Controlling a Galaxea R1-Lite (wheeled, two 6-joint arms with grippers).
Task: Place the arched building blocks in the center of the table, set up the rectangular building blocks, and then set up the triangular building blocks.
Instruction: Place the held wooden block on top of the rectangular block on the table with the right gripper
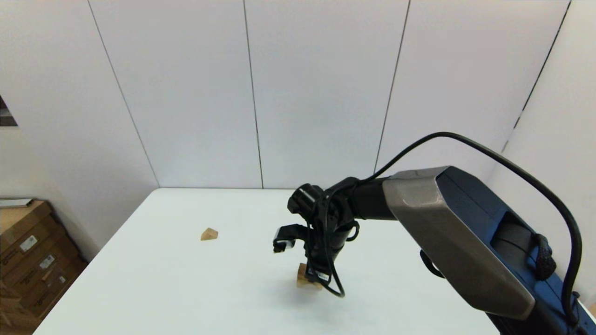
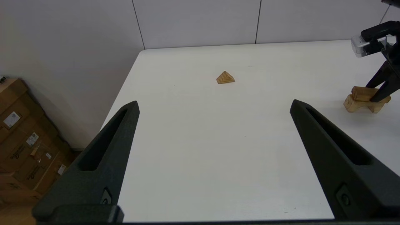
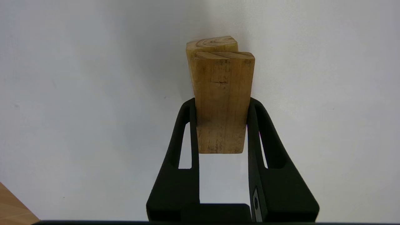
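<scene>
In the head view my right gripper [image 1: 317, 275] points down at the middle of the white table [image 1: 186, 288]. It is shut on the rectangular block [image 3: 223, 78], a plain light-wood bar. The bar lies flat across the top of the arched block [image 3: 212, 42], slightly skewed. From the left wrist view the bar [image 2: 362, 92] sits on the arch [image 2: 359, 105] with the right gripper [image 2: 375, 93] astride it. The triangular block [image 1: 209, 234] [image 2: 225, 77] lies alone toward the table's left. My left gripper [image 2: 215, 104] hovers open over the near left of the table, holding nothing.
Brown cardboard boxes [image 1: 28, 260] [image 2: 22, 140] are stacked on the floor beyond the table's left edge. White wall panels stand behind the table's far edge. Bare tabletop [image 2: 203, 156] lies between the triangle and the stacked blocks.
</scene>
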